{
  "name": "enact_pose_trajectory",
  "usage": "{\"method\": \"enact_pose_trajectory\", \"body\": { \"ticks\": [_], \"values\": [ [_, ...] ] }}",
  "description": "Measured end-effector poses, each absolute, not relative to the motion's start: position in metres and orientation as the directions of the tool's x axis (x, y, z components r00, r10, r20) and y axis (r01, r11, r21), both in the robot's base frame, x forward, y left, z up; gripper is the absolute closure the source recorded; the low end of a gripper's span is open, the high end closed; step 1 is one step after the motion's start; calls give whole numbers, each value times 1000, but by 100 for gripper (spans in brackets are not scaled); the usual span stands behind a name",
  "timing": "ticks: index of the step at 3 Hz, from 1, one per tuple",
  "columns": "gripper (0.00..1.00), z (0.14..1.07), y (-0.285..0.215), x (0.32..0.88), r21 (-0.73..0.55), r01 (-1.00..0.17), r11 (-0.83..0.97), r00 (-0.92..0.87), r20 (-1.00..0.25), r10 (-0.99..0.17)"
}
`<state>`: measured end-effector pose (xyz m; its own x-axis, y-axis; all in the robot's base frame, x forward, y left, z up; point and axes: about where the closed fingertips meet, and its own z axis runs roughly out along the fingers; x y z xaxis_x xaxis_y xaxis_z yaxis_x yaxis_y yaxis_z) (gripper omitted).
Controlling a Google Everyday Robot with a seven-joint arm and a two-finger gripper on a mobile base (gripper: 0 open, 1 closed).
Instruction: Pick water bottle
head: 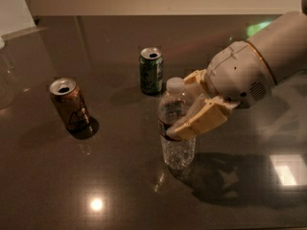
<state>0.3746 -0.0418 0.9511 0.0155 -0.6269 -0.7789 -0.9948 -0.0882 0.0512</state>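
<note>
Grip closed on the bottle, lift not yet evident

The cream-coloured two-finger gripper reaches in from the right and has closed on the small clear ribbed plastic water bottle with a white screw cap. One finger lies across the bottle's front at the dark label band; the other shows behind the bottle's shoulder. They are narrowed to the bottle's width, so it is pinched between them. Gripping at the band, roughly mid-height, likely keeps the thin plastic from buckling and the bottle from swinging.

The bottle stands near the middle of the dark glossy tabletop, close to upright, its base at or just above the surface. Whether it has left the table cannot be told. Behind the fingers sit the rounded white wrist housing and the grey arm, slanting up to the right. That approach keeps the arm away from the two cans.

A green drink can stands just behind the bottle, apart from it. An orange-brown drink can stands well off to the left. A straight upward lift should clear both.
</note>
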Motion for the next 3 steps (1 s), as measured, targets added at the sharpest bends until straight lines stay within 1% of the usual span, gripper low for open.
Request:
{"method": "enact_pose_trajectory", "body": {
  "ticks": [1,2,3],
  "values": [
    [100,981,-55,385,17,-999,-30,4,-800,-600],
    [100,1013,-65,397,-19,-1000,11,9,-818,-576],
    [100,1064,-73,415,-85,-995,56,42,-844,-535]
  ]
}}
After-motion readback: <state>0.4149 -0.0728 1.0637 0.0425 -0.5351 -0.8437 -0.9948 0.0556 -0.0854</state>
